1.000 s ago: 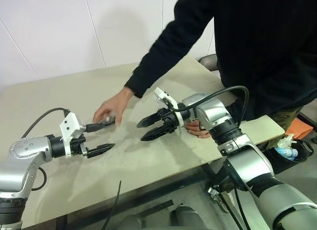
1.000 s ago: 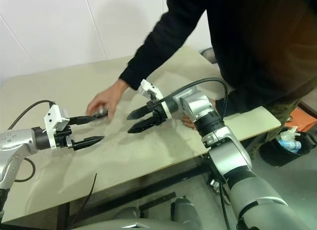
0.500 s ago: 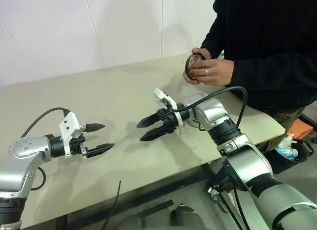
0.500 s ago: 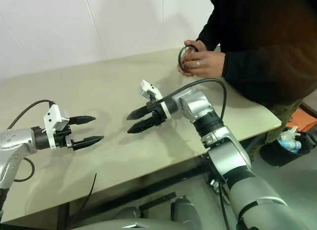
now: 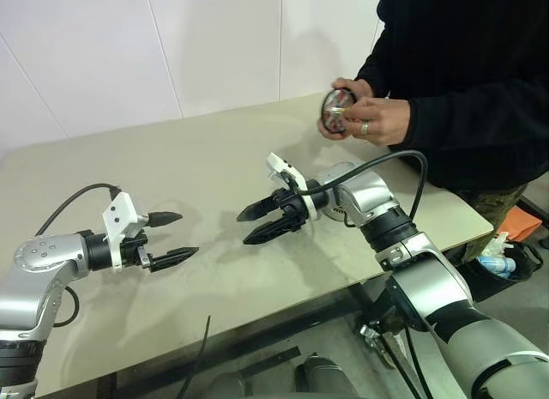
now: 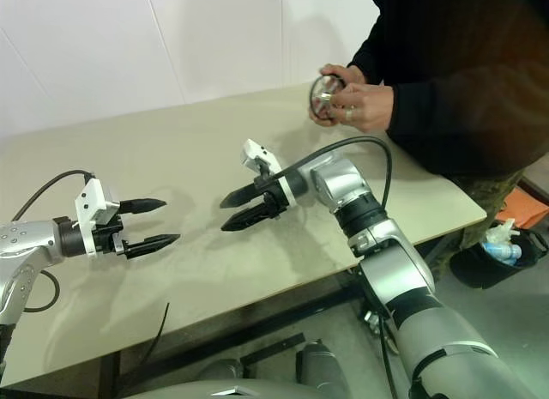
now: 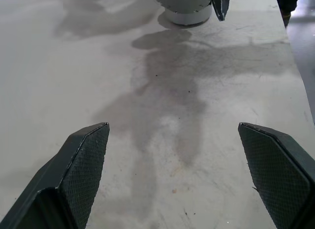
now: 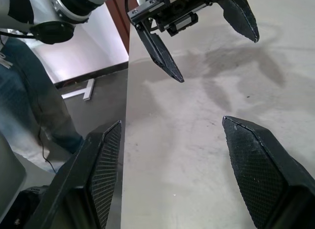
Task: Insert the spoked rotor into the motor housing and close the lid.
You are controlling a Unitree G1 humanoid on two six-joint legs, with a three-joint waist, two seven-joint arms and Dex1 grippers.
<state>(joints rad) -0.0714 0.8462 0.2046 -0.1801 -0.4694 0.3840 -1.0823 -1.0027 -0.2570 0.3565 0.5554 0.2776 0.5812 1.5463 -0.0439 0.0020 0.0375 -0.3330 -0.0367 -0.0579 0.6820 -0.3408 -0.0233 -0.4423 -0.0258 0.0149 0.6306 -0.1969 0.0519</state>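
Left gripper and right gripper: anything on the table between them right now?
Nothing: in the left eye view, only bare table separates the open left gripper from the open right gripper.

The head's two eyes are looking down from above over the beige rectangular tabletop (image 5: 214, 167), while both wrist cameras are skimming close along that same surface, facing each other.
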